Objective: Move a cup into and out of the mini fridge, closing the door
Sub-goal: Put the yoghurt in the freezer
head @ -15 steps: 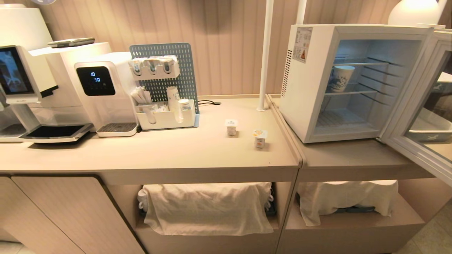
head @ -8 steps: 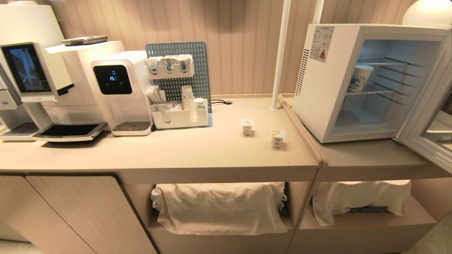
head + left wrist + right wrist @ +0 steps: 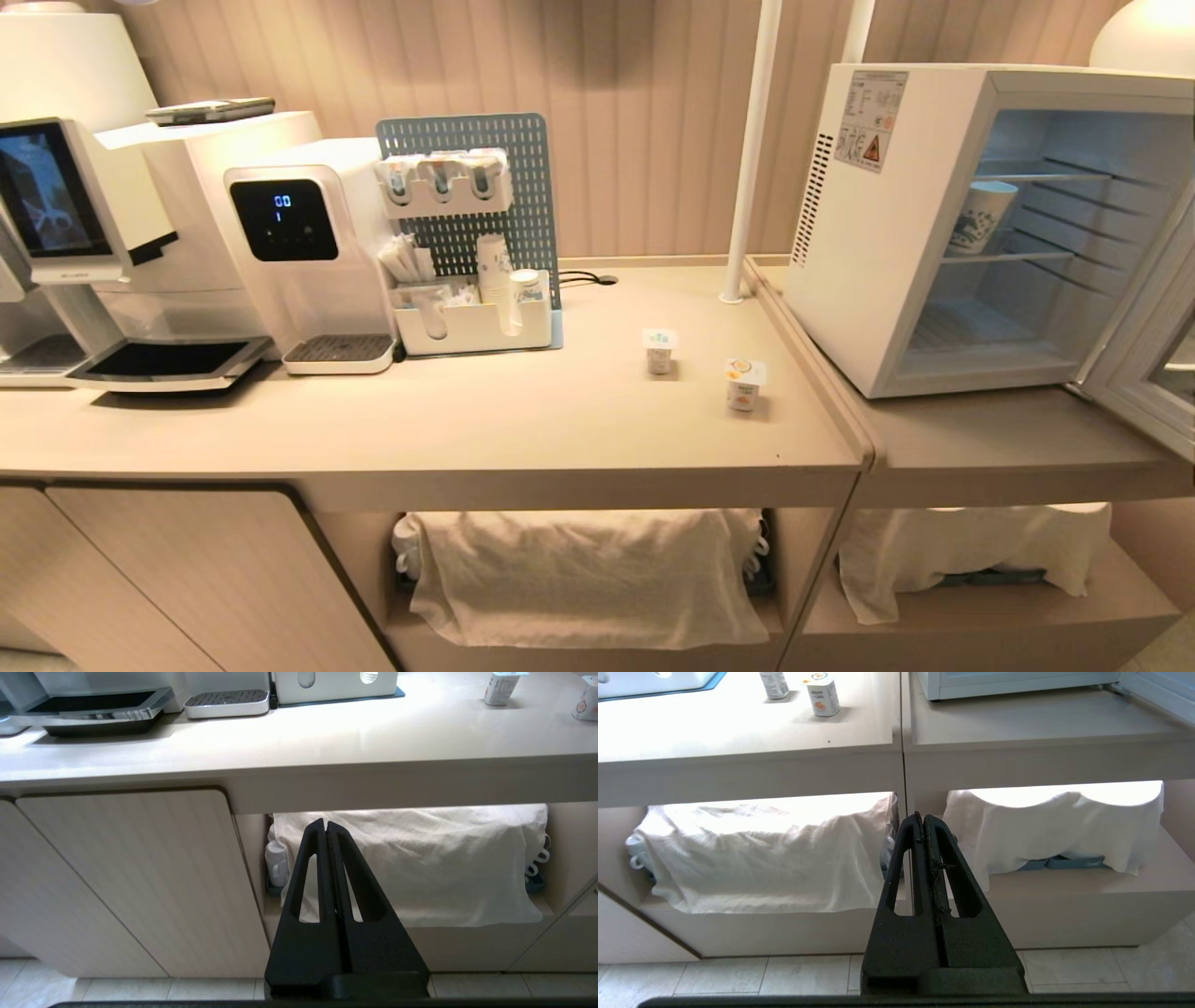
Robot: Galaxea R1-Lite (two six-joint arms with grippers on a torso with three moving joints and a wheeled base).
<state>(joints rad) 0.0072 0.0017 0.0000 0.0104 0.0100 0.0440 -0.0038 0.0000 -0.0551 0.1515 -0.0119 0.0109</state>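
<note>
The white mini fridge (image 3: 878, 252) stands on the right counter with its door (image 3: 1153, 369) swung open to the right. A white cup (image 3: 982, 217) with a blue pattern sits upright on the lower wire shelf inside. Neither arm shows in the head view. My left gripper (image 3: 325, 823) is shut and empty, held low in front of the cabinet below the counter. My right gripper (image 3: 922, 817) is also shut and empty, low before the open shelves, with the fridge's base (image 3: 1017, 683) far above it.
Two small yogurt pots (image 3: 660, 350) (image 3: 744, 384) stand on the counter left of the fridge. A water dispenser (image 3: 299, 252), a pegboard organiser (image 3: 471, 233) and a coffee machine (image 3: 65, 224) line the back left. White cloths (image 3: 583, 574) (image 3: 971, 555) cover the lower shelves. A white pole (image 3: 747, 149) rises beside the fridge.
The whole head view has shifted: the fridge now sits further right and a little lower in the picture, so the camera has moved. Nothing on the counter has moved.
</note>
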